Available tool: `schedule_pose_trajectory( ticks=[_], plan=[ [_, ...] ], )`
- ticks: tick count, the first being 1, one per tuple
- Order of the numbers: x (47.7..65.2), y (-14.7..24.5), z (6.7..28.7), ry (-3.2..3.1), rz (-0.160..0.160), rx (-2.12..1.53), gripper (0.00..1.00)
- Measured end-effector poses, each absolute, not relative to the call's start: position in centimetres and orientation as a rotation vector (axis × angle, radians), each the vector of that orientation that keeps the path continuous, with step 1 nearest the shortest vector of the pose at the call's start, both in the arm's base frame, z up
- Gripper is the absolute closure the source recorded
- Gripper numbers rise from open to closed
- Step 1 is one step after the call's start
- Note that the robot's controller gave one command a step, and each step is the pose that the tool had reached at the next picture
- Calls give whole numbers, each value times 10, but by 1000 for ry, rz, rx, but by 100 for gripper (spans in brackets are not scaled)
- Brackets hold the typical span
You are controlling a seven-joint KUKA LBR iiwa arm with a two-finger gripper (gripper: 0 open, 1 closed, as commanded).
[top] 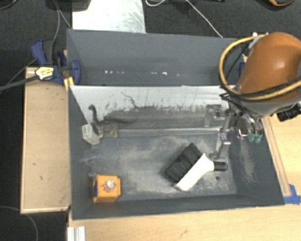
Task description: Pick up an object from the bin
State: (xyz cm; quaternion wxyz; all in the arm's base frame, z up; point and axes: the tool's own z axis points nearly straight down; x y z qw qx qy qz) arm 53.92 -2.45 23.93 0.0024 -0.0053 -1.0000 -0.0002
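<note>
A scuffed grey metal bin [155, 59] sits on a pale wooden counter [190, 227]. At its near right lies a hand brush [188, 168] with a smooth, stiff white handle and soft black bristles, probably light. The handle looks the firmest hold. The gripper [220, 160] hangs at the handle's right end; whether open or closed, I cannot tell.

Setting: robotics lab. Evidence: orange-capped robot arm [273, 59] over grey metal bin [140, 59]; loose cables [200, 14] trailing behind; plain wooden worktop [190, 227] beneath.
</note>
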Motion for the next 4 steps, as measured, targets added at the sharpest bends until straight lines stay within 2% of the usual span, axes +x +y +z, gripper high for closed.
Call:
schedule_pose_trajectory(
  ticks=[1,2,3,4],
  plan=[
    [541,-24,244,-3145,0,-14,0],
    [521,-5,134,-3099,-1,524,0],
    [512,-2,161,-3030,2,866,0],
    [551,-10,132,-3011,-1,917,0]
  ],
)
